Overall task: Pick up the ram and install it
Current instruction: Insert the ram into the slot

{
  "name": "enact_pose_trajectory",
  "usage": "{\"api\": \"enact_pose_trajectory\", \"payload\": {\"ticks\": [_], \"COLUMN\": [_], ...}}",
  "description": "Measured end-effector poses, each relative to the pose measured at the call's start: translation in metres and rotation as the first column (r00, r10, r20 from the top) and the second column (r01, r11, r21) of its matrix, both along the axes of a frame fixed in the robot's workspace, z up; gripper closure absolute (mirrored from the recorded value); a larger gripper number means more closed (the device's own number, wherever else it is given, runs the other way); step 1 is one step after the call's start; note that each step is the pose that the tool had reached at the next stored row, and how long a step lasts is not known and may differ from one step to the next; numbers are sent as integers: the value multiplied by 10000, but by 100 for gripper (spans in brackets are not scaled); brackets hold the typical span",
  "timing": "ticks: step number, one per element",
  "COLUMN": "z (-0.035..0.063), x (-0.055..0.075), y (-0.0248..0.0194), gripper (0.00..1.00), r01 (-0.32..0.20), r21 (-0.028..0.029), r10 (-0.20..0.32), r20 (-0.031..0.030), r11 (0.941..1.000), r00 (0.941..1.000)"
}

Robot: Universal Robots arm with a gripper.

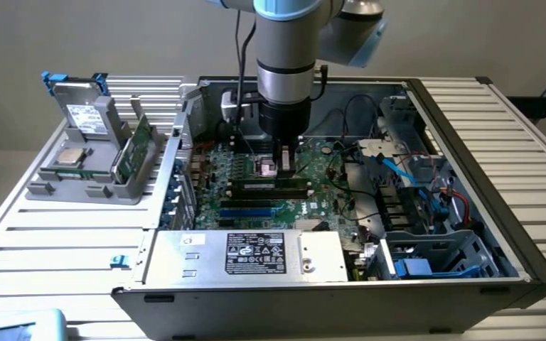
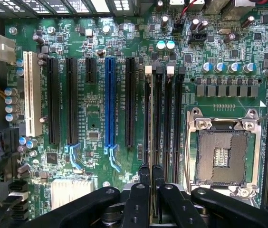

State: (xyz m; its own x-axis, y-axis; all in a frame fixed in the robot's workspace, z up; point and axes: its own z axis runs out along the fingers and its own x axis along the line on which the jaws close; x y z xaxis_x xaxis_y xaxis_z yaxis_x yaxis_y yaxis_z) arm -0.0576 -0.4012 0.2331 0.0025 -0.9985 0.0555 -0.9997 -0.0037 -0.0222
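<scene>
On a slatted table (image 1: 65,241), an open computer case (image 1: 486,170) lies on its side with the robot arm (image 1: 287,50) reaching straight down into it. From the exterior view, the gripper (image 1: 281,170) hangs low over the motherboard (image 1: 218,206), near the middle of the case. A grey power supply (image 1: 254,256) with a white label sits at the case's near edge. The ram (image 1: 133,153) is inside the case, at the memory slots under the gripper. It stands on edge between the gripper's fingers. A grey holder on the table carries a boxy drive (image 1: 88,117) and a square chip (image 1: 72,158).

In the wrist view, the gripper (image 2: 151,171) shows its two black fingers (image 2: 145,178) drawn narrow, with a slim dark gap between them. They sit over the end of a bank of four black memory slots (image 2: 165,118). The ram is most likely pinched in that gap. Just beside the slots lies the open processor socket (image 2: 222,152) in its metal frame. On the slots' other side run black expansion slots, a blue slot (image 2: 110,95) and, farthest off, a white slot (image 2: 31,90).
</scene>
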Motion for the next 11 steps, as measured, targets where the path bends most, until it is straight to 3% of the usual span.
{"api": "enact_pose_trajectory", "payload": {"ticks": [4, 11], "z": [-1, -9], "x": [-3, -11], "y": [-1, 0], "gripper": [86, 86], "r01": [-2, 0], "r21": [-66, -72], "r10": [2, 0], "r20": [40, 48], "r11": [10000, 10000], "r00": [10000, 10000]}}
